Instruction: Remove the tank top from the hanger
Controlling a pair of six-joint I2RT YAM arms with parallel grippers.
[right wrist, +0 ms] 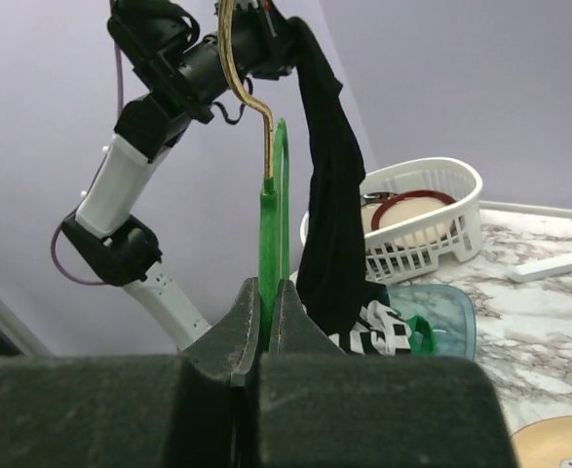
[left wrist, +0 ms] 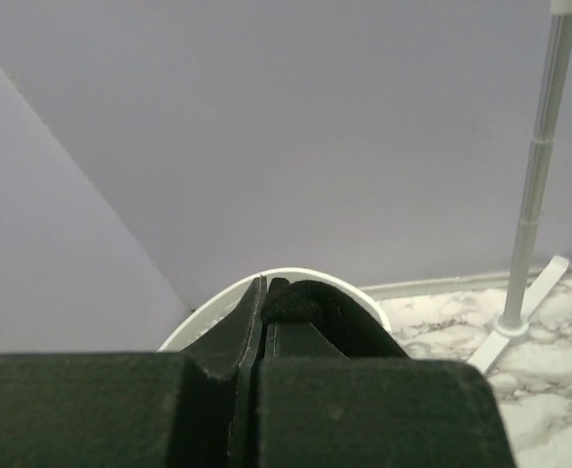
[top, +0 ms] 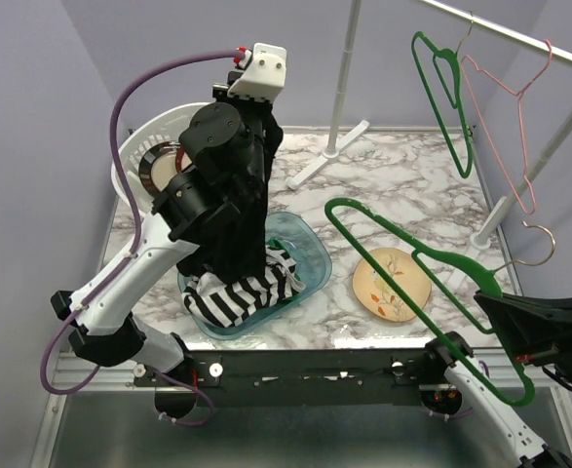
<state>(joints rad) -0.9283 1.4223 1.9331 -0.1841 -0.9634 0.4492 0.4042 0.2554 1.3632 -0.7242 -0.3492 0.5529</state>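
My left gripper (top: 251, 102) is raised high over the table's left side and is shut on the top edge of the black tank top (top: 247, 244). The tank top hangs straight down from it toward the teal bin. In the left wrist view a fold of black fabric (left wrist: 295, 304) is pinched between the jaws of my left gripper (left wrist: 263, 292). My right gripper (top: 485, 297), at the near right, is shut on the green hanger (top: 393, 244) near its neck. The hanger (right wrist: 271, 214) looks bare, and the tank top (right wrist: 329, 195) hangs beside it.
A teal bin (top: 310, 244) holds black-and-white striped cloth (top: 237, 297). At the back left, a white basket (top: 130, 171) holds plates. A patterned plate (top: 391, 285) lies on the marble table. At the right, a garment rack (top: 519, 34) carries a green hanger (top: 451, 97) and a pink hanger (top: 514, 127).
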